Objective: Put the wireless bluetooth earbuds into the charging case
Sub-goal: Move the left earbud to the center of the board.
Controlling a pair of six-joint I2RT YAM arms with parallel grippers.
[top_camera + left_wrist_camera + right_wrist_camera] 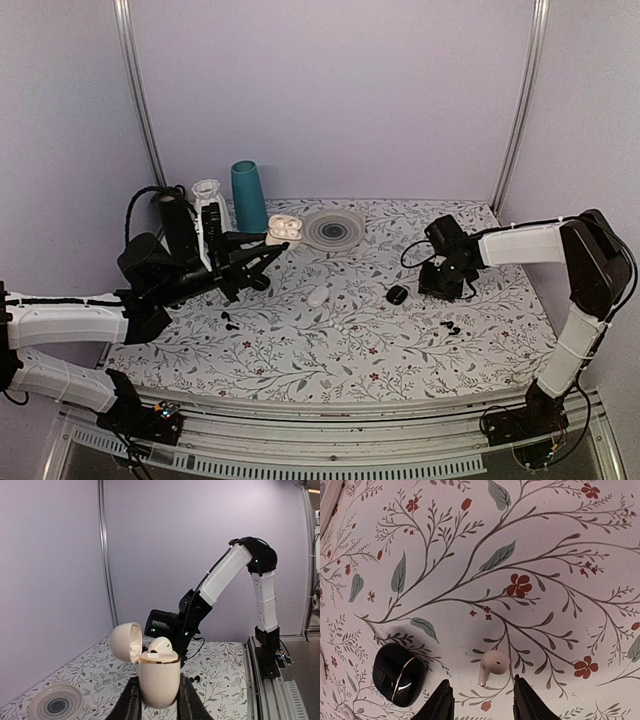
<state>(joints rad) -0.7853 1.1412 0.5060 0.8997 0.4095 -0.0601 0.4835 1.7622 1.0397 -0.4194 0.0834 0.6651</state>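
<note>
Pinching the open charging case [159, 677] with one seated earbud [160, 646], the left gripper [159, 701] hangs well left of the black case [399, 674]. Just right of that case, the loose earbud [493, 664] lies between the spread fingers [441, 702] of the right gripper [484, 701], stem toward the wrist.

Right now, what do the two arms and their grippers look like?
The left arm and right arm are built of white tube-like links joined by black joints. Thin black cables loop off them, and small green lights glow on the right arm's joints. The left gripper and right gripper each have two black fingers.
</note>
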